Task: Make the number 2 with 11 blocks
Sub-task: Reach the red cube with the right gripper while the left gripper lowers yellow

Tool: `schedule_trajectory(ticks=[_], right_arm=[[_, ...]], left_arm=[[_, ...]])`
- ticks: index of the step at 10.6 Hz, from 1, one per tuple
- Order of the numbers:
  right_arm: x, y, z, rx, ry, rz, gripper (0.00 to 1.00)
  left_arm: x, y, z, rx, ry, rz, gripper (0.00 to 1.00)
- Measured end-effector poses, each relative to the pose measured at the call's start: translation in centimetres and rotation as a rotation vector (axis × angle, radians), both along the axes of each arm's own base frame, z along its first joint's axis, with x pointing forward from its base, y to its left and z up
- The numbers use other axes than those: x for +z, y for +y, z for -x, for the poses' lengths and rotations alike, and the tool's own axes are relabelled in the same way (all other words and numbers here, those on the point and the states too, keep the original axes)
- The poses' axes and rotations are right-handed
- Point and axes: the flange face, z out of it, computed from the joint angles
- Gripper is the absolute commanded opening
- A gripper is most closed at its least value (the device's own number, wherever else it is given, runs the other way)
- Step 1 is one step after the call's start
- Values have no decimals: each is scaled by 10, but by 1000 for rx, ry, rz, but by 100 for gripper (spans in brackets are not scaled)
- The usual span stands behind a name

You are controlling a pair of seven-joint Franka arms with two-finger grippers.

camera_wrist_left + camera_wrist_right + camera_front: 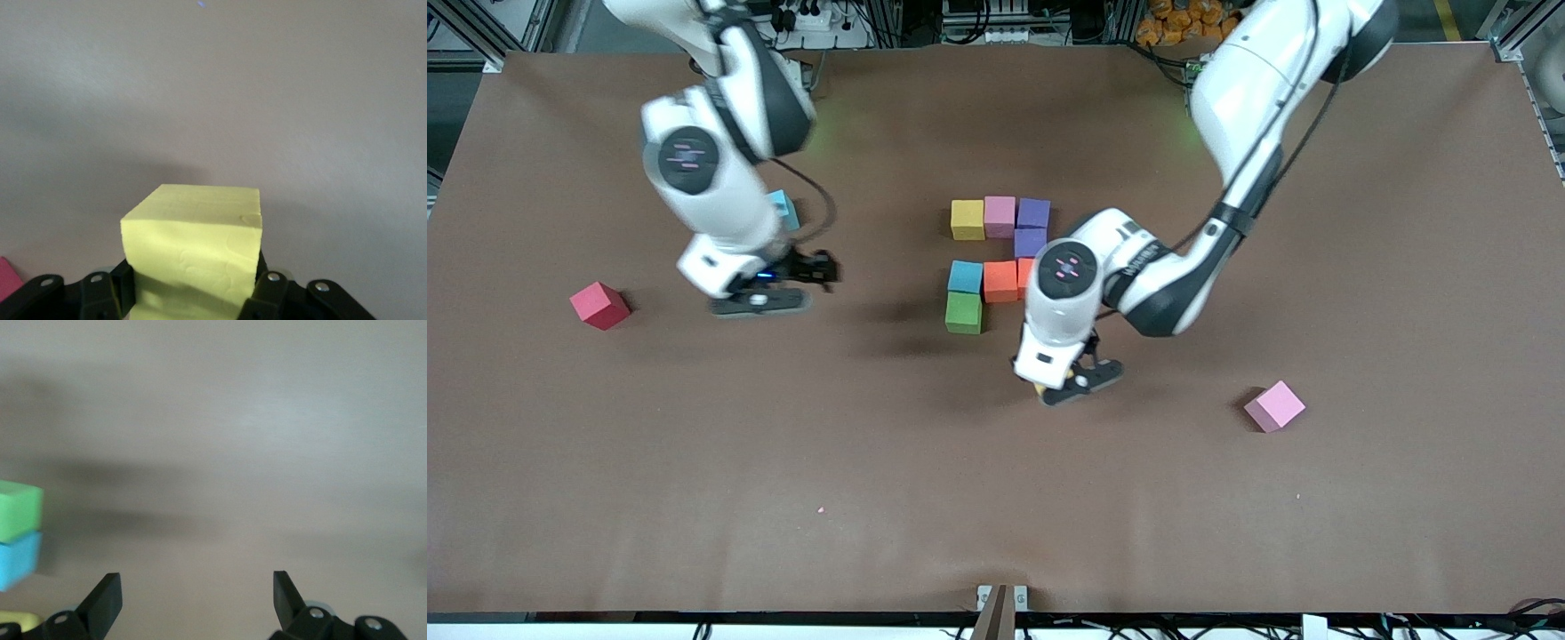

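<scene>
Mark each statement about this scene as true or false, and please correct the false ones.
1. The left gripper is shut on a yellow block. True.
2. The right gripper holds a blue block. False: its fingers are open and hold nothing.
3. The green block touches the blue block and lies nearer to the front camera. True.
4. The red block is part of the block group in the middle of the table. False: it lies alone toward the right arm's end of the table.
5. A pink block lies alone toward the left arm's end. True.
</scene>
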Motion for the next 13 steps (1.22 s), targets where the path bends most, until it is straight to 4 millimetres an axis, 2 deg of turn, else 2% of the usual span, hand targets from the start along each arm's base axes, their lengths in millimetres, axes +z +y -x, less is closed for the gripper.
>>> schedule_trajectory(ticks=[2,5,6,9,10,12,13], right_arm=[[-12,-71,-1,91,33,0,100],[-39,-159,6,206,73,-18,100],[-47,-184,11,244,82,-24,100],[-58,-242,19,325,69,34,100],[-72,-270,27,324,53,38,100],[-113,-330,49,363,40,30,100],[-128,-350,55,380,45,26,100]], left_arm=[[7,-21,10,-28,-19,11,10],[11,-55,19,-65,-42,46,10],[10,-61,20,-96,-45,49,10],[19,-63,7,-203,-110,93,10],[18,-65,5,-241,-129,117,10],[7,-69,5,-287,-132,147,9],[2,-70,6,-294,-123,155,6]])
